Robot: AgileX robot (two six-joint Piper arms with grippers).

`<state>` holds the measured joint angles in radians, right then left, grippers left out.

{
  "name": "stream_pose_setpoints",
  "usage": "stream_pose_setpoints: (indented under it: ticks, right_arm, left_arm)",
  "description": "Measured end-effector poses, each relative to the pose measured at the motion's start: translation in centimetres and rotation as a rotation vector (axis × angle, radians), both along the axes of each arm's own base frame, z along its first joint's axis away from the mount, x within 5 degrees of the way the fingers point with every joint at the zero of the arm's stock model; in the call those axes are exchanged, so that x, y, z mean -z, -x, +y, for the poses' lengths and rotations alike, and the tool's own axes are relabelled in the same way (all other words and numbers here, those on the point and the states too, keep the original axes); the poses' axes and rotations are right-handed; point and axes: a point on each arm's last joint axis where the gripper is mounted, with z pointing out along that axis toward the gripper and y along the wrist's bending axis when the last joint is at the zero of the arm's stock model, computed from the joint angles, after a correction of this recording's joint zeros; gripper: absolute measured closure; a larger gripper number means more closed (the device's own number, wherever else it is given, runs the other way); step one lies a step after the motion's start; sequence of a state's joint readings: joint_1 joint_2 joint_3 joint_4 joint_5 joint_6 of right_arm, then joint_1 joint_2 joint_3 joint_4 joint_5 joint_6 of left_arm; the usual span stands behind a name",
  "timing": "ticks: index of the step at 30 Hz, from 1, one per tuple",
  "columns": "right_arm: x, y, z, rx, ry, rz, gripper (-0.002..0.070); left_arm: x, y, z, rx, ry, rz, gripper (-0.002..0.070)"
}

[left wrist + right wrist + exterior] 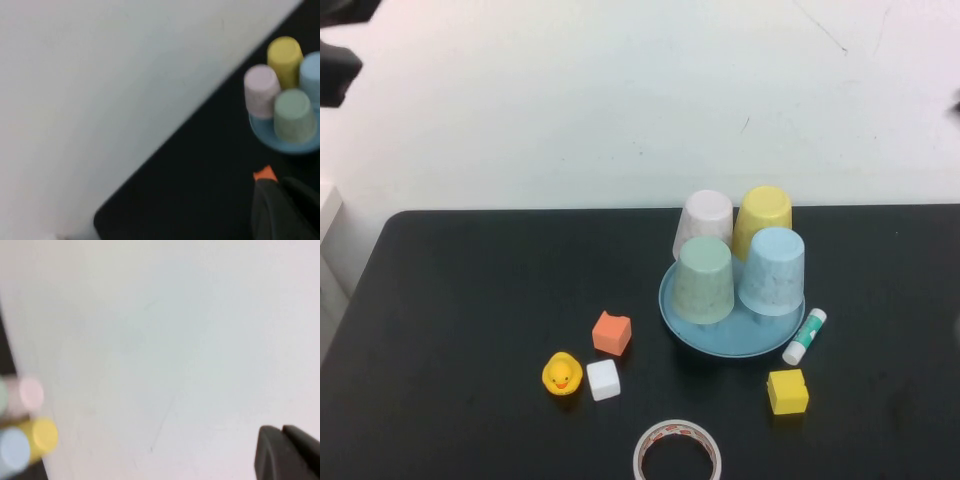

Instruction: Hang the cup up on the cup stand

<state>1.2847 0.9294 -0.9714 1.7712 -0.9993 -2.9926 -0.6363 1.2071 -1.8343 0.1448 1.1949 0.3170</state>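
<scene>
Nearest, a tape roll (pixel 677 450) lies on the surface (pixel 470 300). Beyond, the cup (pixel 772 271) sits inverted on the cup stand (pixel 730 340). Left pincer (pixel 280 210) and right pincer (pixel 287 452) are raised clear; both are clenched on nothing.

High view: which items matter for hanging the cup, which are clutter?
Job: blue cup, on the stand; left gripper, right gripper, both raised off the table.
Clutter: green cup, yellow cup, pink cup, duck, tape, glue stick, three blocks.
</scene>
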Motion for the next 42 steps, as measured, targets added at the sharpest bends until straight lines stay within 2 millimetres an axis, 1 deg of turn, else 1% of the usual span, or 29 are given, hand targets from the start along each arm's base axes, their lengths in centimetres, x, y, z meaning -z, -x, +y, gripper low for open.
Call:
stream_pose_setpoints:
  ticks: [2, 4, 6, 9, 12, 14, 16, 18, 21, 25, 29, 33, 39, 42]
  right_arm:
    - [-0.4, 0.5, -1.4, -0.02, -0.092, 0.002, 0.0678]
    - [-0.1, 1.0, -2.7, -0.036, -0.185, 0.021, 0.0678]
    - [0.6, 1.4, -3.7, -0.047, -0.277, 0.052, 0.0678]
    - [2.1, 1.9, -5.0, -0.047, -0.396, 0.109, 0.0678]
    - [4.0, 2.2, -5.8, -0.054, -0.487, 0.166, 0.0678]
    - [5.0, 2.5, -5.9, -0.081, -0.537, 0.204, 0.0678]
    - [5.7, 2.7, -5.7, -0.11, -0.571, 0.236, 0.0678]
    - [6.2, 2.8, -5.3, -0.145, -0.587, 0.263, 0.0678]
    - [6.8, 3.0, -4.9, -0.183, -0.609, 0.298, 0.0678]
    - [6.8, 3.2, -4.7, -0.206, -0.624, 0.311, 0.0678]
    - [6.8, 3.2, -4.6, -0.212, -0.626, 0.314, 0.0678]
    - [7.0, 3.2, -4.6, -0.21, -0.619, 0.316, 0.0678]
    - [7.1, 3.2, -4.6, -0.212, -0.619, 0.318, 0.0678]
    - [7.1, 3.2, -4.6, -0.212, -0.625, 0.321, 0.0678]
  left_arm:
    - [0.1, 0.7, 0.5, 0.001, 0.049, -0.056, 0.0675]
    - [0.8, 1.5, 1.0, 0.009, 0.101, -0.129, 0.0675]
    - [2.2, 2.2, 1.4, 0.02, 0.148, -0.185, 0.0675]
    - [4.5, 3.5, 2.2, 0.042, 0.217, -0.29, 0.0675]
    - [8.2, 5.1, 3.1, 0.067, 0.251, -0.374, 0.0675]
    - [10.9, 6.0, 3.7, 0.081, 0.241, -0.429, 0.0675]
    - [13.8, 6.3, 3.9, 0.095, 0.212, -0.439, 0.0675]
    - [16.2, 6.7, 4.0, 0.114, 0.214, -0.46, 0.0675]
    - [18.8, 7.2, 4.2, 0.13, 0.209, -0.466, 0.0675]
    - [21.3, 7.6, 4.5, 0.136, 0.191, -0.435, 0.0675]
    - [23.1, 7.5, 4.4, 0.138, 0.164, -0.394, 0.0675]
    - [23.9, 7.5, 4.4, 0.127, 0.185, -0.355, 0.0675]
    - [23.8, 7.6, 4.4, 0.106, 0.27, -0.322, 0.0675]
    - [23.7, 7.9, 4.6, 0.09, 0.319, -0.302, 0.0675]
